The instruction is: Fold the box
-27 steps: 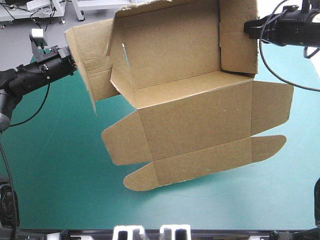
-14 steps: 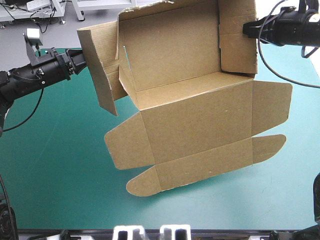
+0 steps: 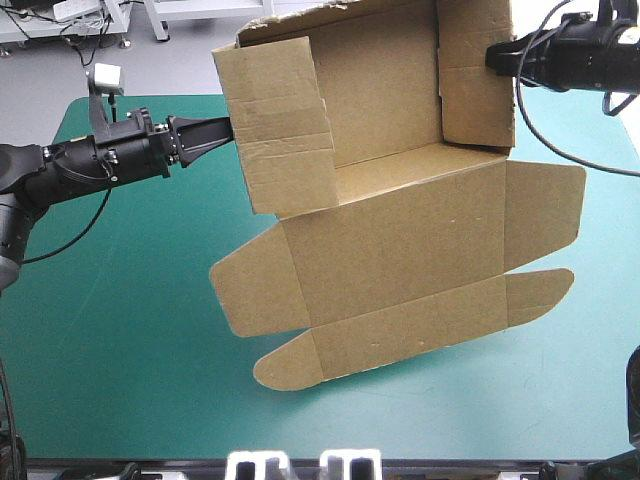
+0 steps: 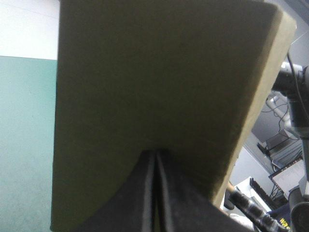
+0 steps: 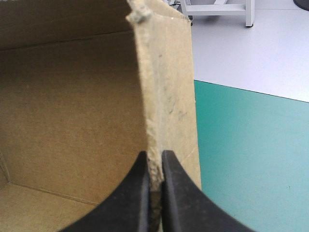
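Our left claw (image 3: pixel 228 133), pressed together, touches a flap (image 3: pixel 280 130) of the box (image 3: pixel 400 250). Our right claw (image 3: pixel 492 58) clamps the opposite wall (image 3: pixel 475 100).

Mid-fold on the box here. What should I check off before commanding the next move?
1. Right gripper shut on the box at its right wall: ok.
2. Left gripper shut, tip against the left wall panel: ok.
3. Left wall panel folded inward over the box's inside: ok.
4. That panel tucked in place: cannot tell.
5. Lid panel flat, its side flaps unfolded: ok.
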`<action>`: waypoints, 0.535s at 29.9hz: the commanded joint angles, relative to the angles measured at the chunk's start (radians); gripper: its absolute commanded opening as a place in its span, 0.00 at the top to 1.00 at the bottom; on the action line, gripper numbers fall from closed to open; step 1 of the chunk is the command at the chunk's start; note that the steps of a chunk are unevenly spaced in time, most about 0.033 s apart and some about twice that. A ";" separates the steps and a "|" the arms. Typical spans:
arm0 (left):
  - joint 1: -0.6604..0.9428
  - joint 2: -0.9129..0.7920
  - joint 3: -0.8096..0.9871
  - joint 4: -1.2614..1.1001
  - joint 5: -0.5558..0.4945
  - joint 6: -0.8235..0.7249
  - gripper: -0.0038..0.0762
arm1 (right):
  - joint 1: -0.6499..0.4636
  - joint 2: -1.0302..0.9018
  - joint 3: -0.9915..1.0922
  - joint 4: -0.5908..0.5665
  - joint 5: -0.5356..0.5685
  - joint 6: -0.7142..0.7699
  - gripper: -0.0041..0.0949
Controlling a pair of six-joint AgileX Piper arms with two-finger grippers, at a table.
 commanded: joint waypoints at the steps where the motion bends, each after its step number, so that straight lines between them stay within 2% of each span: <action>1: -0.022 -0.033 -0.030 -0.018 0.056 0.001 0.97 | -0.003 -0.033 -0.028 0.076 -0.065 0.007 0.98; 11: -0.069 -0.033 -0.030 0.011 0.079 0.015 0.96 | -0.003 -0.033 -0.028 0.051 -0.069 0.007 0.98; 14: -0.088 -0.033 -0.030 0.009 0.080 0.061 0.90 | -0.003 -0.033 -0.028 0.038 -0.071 0.007 0.98; 16: -0.095 -0.033 -0.030 0.004 0.074 0.072 0.82 | -0.003 -0.033 -0.028 0.032 -0.071 0.009 0.98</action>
